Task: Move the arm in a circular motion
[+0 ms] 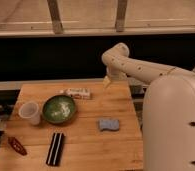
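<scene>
Camera view: claw [107, 82] over wooden table's [91, 145] far edge, dark wall behind.

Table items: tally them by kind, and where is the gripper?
Green bowl: 1
Clear cup: 1
Blue sponge: 1
Snack bar: 1
Black case: 1
Red packet: 1
Total: 6
Gripper: above the table's far right edge.

The arm [141, 70] is cream-white, built of thick, smooth tubular segments joined by a rounded elbow. A row of small dark screw holes runs along the slimmer segment, and two more mark the broad casing nearest the camera. The hand [107, 81], a small pale yellowish tip, sits below the elbow, over the desk's far edge.
</scene>
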Robot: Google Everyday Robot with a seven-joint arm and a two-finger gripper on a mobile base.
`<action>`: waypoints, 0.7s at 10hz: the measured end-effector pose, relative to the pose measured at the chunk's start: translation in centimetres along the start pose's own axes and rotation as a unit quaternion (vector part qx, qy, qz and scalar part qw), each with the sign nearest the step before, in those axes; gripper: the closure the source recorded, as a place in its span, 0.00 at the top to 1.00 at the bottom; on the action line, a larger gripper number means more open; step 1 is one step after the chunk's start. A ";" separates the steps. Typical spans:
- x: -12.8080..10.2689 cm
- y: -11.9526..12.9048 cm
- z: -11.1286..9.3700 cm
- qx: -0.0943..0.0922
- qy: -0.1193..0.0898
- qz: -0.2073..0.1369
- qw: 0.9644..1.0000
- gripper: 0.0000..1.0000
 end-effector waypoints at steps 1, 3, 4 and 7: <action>0.4 0.8 -0.9 -0.012 -0.001 -0.015 1.000 0.80; 3.4 2.2 -2.3 -0.022 0.001 -0.040 0.999 0.80; 5.2 3.4 -2.9 -0.026 0.004 -0.048 0.998 0.80; 12.4 6.3 -4.6 -0.022 0.026 -0.052 0.998 0.80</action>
